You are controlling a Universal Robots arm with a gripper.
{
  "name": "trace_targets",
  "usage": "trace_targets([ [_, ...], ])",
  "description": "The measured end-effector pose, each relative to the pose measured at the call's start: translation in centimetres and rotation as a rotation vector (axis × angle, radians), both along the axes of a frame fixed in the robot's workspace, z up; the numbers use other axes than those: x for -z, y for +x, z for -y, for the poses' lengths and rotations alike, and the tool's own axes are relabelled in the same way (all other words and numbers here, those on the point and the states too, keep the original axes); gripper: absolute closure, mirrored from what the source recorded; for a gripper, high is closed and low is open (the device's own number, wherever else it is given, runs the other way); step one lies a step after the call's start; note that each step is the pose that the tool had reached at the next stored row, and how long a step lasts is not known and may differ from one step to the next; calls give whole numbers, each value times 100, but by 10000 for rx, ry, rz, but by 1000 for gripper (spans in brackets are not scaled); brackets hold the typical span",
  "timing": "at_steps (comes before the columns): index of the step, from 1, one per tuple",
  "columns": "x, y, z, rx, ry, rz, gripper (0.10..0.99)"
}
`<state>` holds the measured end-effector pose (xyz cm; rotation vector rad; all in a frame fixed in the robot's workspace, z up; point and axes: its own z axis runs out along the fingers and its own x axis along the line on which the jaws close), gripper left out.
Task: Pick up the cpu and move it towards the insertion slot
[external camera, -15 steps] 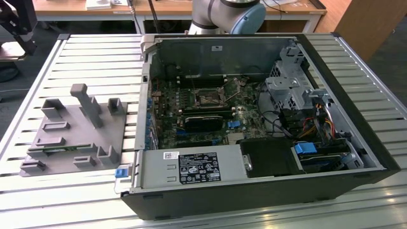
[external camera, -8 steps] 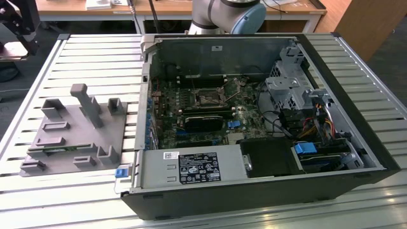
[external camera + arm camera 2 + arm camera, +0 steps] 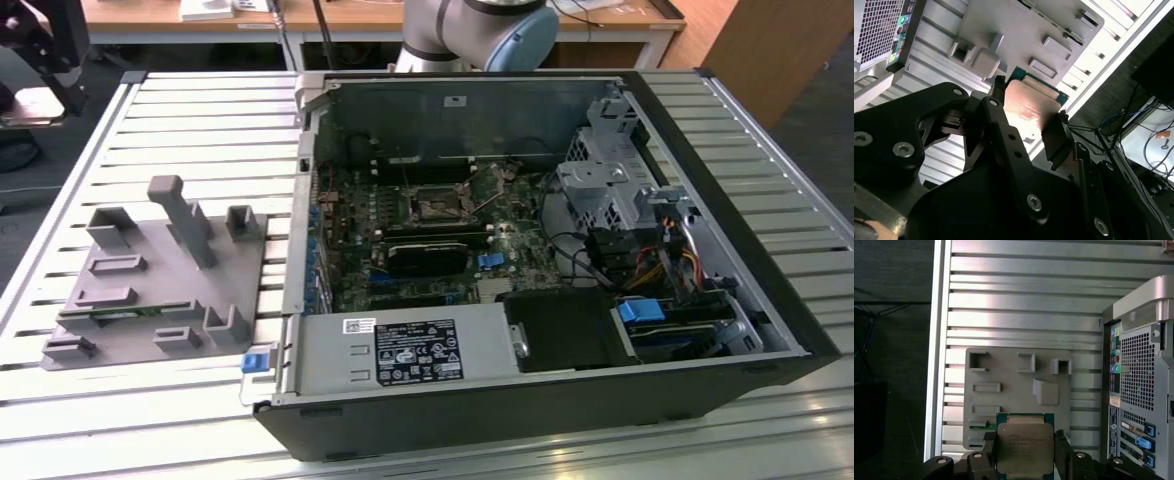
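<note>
The cpu [image 3: 1023,447], a flat square chip with a silver-grey top on a green rim, sits between the black fingers [image 3: 989,452] of my gripper [image 3: 1024,454], which is shut on it. In the second wrist view the cpu [image 3: 1031,107] shows a shiny, reddish-lit face, with the gripper [image 3: 1029,119] clamping two opposite edges. It hangs well above the grey plastic fixture [image 3: 1014,390]. The insertion slot [image 3: 437,204], a small dark square socket with a metal frame, lies on the motherboard inside the open computer case [image 3: 747,300].
The grey fixture [image 3: 160,270] with upright posts rests on the slatted metal table [image 3: 200,120] at the exterior view's left, beside the case. The case's rear panel [image 3: 1139,375] rises close to the fixture. Cables, drive bays and a power supply [image 3: 400,350] crowd the case interior.
</note>
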<state>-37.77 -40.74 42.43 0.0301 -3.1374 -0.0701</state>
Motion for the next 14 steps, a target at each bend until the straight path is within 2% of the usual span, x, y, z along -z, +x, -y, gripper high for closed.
trace_targets([
  [14, 0, 101, 0, 0, 0, 0, 545],
])
